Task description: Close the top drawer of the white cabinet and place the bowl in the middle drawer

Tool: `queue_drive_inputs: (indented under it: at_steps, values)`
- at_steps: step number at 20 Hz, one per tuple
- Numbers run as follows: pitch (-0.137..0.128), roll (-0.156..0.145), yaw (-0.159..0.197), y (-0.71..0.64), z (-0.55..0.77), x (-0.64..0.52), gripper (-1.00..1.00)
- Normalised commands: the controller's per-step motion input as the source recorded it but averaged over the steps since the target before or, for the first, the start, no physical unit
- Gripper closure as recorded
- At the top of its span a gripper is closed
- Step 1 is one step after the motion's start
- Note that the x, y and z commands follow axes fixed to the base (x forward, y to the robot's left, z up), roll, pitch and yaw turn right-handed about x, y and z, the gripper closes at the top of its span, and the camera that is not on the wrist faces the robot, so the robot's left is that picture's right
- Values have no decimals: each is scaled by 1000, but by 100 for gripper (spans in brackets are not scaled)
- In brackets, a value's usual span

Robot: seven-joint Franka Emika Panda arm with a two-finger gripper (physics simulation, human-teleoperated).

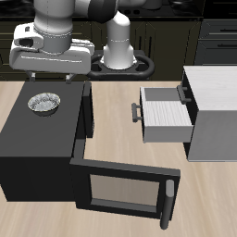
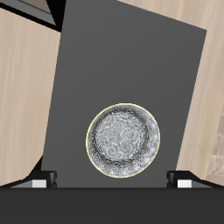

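The bowl (image 1: 43,103) (image 2: 123,141), small, round and silvery, rests on the flat top of a black box (image 1: 32,139). My gripper (image 1: 51,76) (image 2: 110,180) hangs straight above the bowl, open and holding nothing, with its fingertips (image 2: 39,182) spread wider than the bowl. Across the table stands the white cabinet (image 1: 218,111). Its middle drawer (image 1: 167,113) is pulled far out, the dark handle (image 1: 136,112) pointing toward the black box. The top drawer is shut above the open one.
The black box's hinged door (image 1: 120,190) is swung open and juts toward the cabinet's side of the table. Bare wooden table (image 1: 111,116) lies between the black box and the open drawer. The robot's base (image 1: 118,46) stands behind.
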Motion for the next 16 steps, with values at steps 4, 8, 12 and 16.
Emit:
queue_drive_inputs:
  at_steps: [4,8,12,16]
  values:
    - [37,19,-4,139,-333,105,-100]
    - [24,8,-27,49,-233,89,-100]
    - [46,18,18,83,-362,108,-100]
    - [18,-13,-21,-98,-187,40,-100]
